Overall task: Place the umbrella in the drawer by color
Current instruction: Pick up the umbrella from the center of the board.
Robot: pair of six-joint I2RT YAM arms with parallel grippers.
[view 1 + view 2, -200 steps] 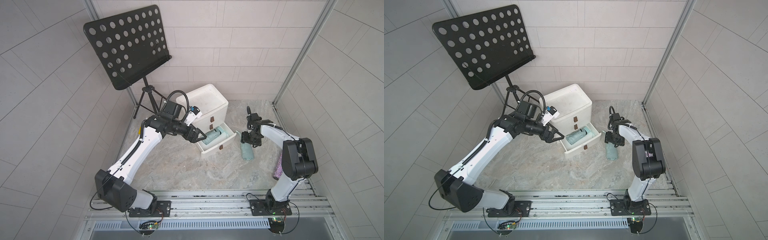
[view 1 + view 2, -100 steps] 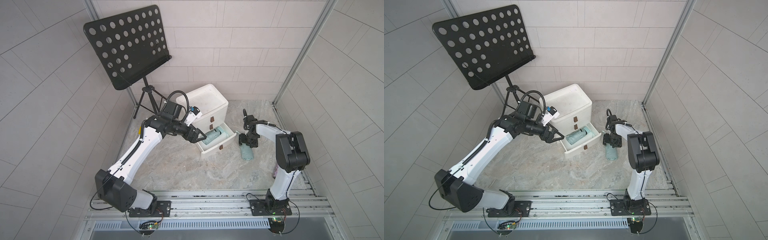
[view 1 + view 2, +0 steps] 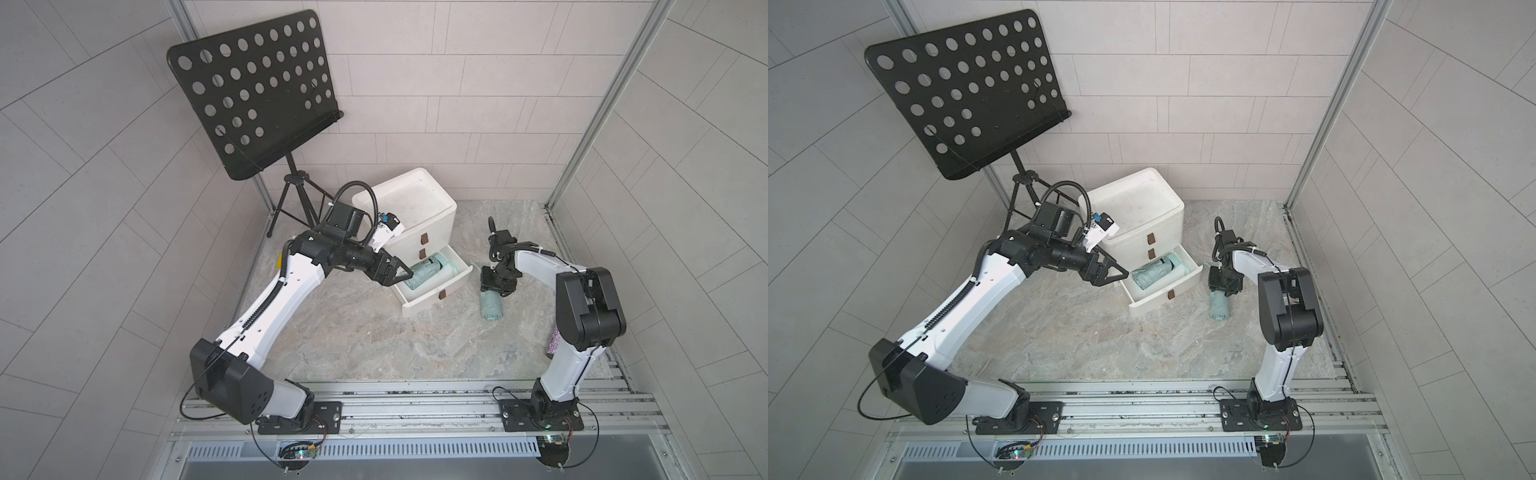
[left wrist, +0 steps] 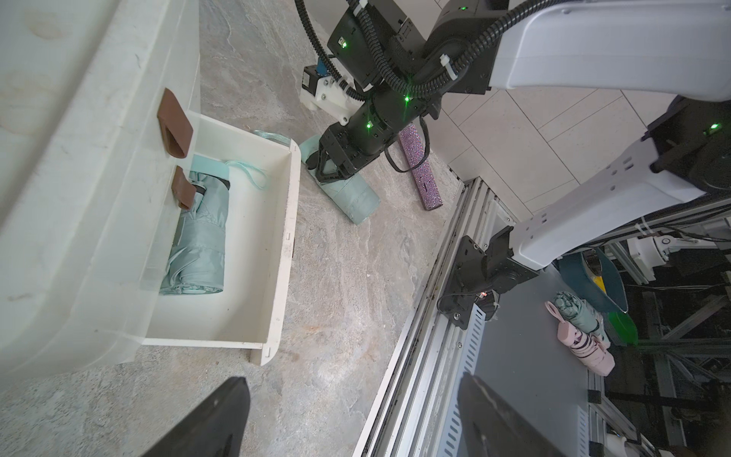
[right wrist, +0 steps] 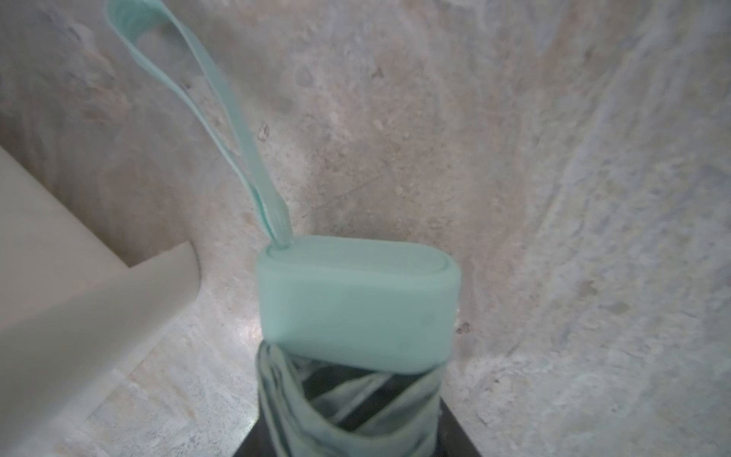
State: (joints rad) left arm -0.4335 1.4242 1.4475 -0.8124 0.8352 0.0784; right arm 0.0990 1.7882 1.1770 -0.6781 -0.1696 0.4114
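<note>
- The right claw (image 3: 493,286) is gripping the mint folded umbrella (image 3: 492,311), its fingers pressing the fabric on both sides just behind the handle (image 5: 356,300)
- That umbrella is lying flat on the marble bench (image 3: 353,332), just beside the pulled-out bottom drawer (image 3: 419,301) of the white cabinet (image 3: 415,208), with its wrist strap (image 5: 197,99) trailing loose
- A second mint umbrella (image 4: 201,245) is lying inside the drawer
- The left claw (image 3: 401,276) is hovering with jaws wide apart at the drawer's other side, holding nothing
- A glittery purple umbrella (image 4: 421,168) is lying near the right arm
</note>
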